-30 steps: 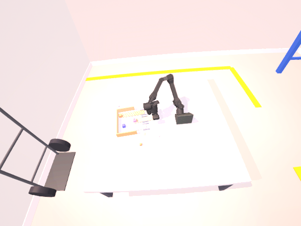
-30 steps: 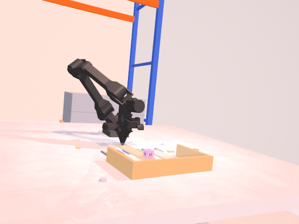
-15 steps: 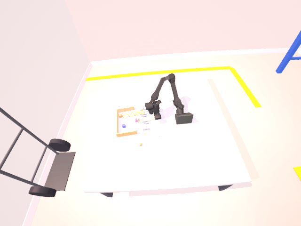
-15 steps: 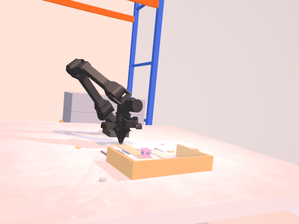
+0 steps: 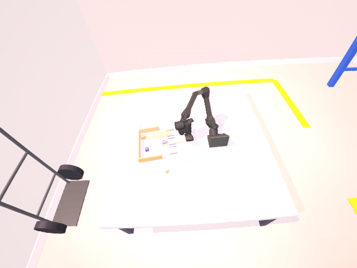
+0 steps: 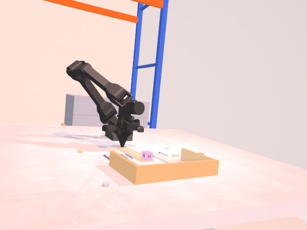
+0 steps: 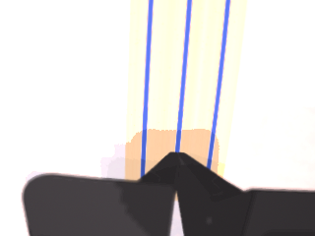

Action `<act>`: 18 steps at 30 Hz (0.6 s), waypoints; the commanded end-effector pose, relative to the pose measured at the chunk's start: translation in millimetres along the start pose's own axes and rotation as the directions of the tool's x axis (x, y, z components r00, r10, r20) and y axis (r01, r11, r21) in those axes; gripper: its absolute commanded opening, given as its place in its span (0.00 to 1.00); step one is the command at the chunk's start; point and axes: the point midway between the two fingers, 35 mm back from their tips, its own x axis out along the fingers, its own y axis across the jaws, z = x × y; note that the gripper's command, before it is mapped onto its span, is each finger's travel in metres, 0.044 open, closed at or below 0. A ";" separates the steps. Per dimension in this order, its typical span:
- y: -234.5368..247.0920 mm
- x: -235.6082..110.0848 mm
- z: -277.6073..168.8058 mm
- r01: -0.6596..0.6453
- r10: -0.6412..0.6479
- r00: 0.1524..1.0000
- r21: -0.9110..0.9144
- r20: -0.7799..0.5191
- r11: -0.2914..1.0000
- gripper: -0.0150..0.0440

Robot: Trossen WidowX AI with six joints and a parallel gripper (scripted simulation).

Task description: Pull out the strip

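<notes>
Pink cube [image 6: 147,155], marked with a letter, sits on a pale striped strip [image 6: 132,152] inside the orange tray [image 6: 163,171]. At the strip's orange end tab [image 7: 169,145], toward 10 o'clock from the cube in the exterior view, the dark gripper [image 6: 122,144] points straight down with its fingers closed together, tip on the tab, holding nothing. A blue cube [image 5: 146,149] lies apart in the tray.

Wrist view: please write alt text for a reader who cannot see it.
The dark end effector, its fingers closed to a point, presses on the orange end tab of a pale yellow strip with three blue lengthwise lines, which runs away up the frame over a white surface.
</notes>
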 end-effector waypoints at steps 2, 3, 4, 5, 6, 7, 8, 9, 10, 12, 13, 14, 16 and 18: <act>2.2 5.2 -18.2 -0.002 0.001 0.999 -0.017 -0.035 1.000 0.25; 2.2 5.2 -19.3 -0.002 0.001 0.999 -0.017 -0.035 1.000 0.25; 2.2 5.2 -20.5 -0.002 0.001 0.999 -0.017 -0.035 1.000 0.25; 2.2 5.1 -21.6 -0.002 0.001 0.999 -0.017 -0.035 1.000 0.25; 2.3 5.1 -22.7 -0.002 0.001 0.999 -0.018 -0.035 1.000 0.25; 2.3 5.1 -23.5 -0.002 0.001 0.999 -0.018 -0.035 1.000 0.25; 2.3 5.0 -23.8 -0.002 0.001 0.999 -0.018 -0.035 1.000 0.25; 2.3 5.0 -23.8 -0.002 0.001 0.999 -0.018 -0.035 1.000 0.25; 2.3 5.0 -23.8 -0.002 0.001 0.999 -0.018 -0.035 1.000 0.25; 2.3 5.0 -23.8 -0.002 0.001 0.999 -0.018 -0.035 1.000 0.25; 2.3 5.0 -23.8 -0.002 0.001 0.999 -0.018 -0.035 1.000 0.25; 2.3 5.0 -23.8 -0.002 0.001 0.999 -0.018 -0.035 1.000 0.25; 2.3 5.0 -23.8 -0.002 0.001 0.999 -0.018 -0.035 1.000 0.25; 2.3 5.0 -23.8 -0.002 0.001 0.999 -0.018 -0.035 1.000 0.25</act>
